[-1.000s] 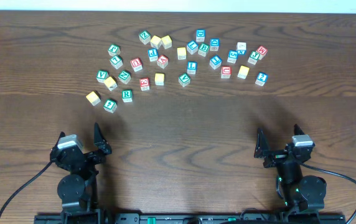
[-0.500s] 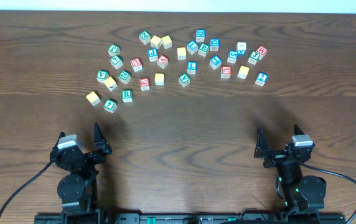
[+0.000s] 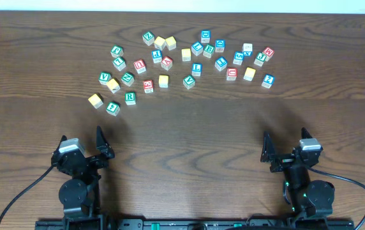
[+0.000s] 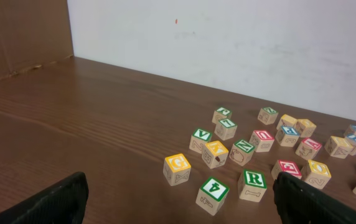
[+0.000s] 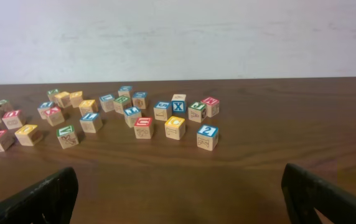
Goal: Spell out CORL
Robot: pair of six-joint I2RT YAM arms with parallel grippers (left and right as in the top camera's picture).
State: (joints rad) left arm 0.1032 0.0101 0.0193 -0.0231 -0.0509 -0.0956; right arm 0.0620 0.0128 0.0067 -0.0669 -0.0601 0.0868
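Several wooden letter blocks lie scattered across the far half of the table (image 3: pixel 182 140). A green R block (image 3: pixel 129 98) is at the near left of the cluster and also shows in the left wrist view (image 4: pixel 253 180). A blue L block (image 3: pixel 196 69) sits mid-cluster. A red block (image 3: pixel 231 73), its letter unclear, lies right of centre. My left gripper (image 3: pixel 81 137) is open and empty near the front left edge, its fingers (image 4: pixel 178 208) framing bare table. My right gripper (image 3: pixel 285 135) is open and empty near the front right, far from the blocks (image 5: pixel 178 199).
A yellow G block (image 4: pixel 177 168) and a green 4 block (image 4: pixel 213 193) are nearest my left gripper. A blue 2 block (image 5: pixel 207 137) is nearest my right gripper. A white wall runs behind the table's far edge.
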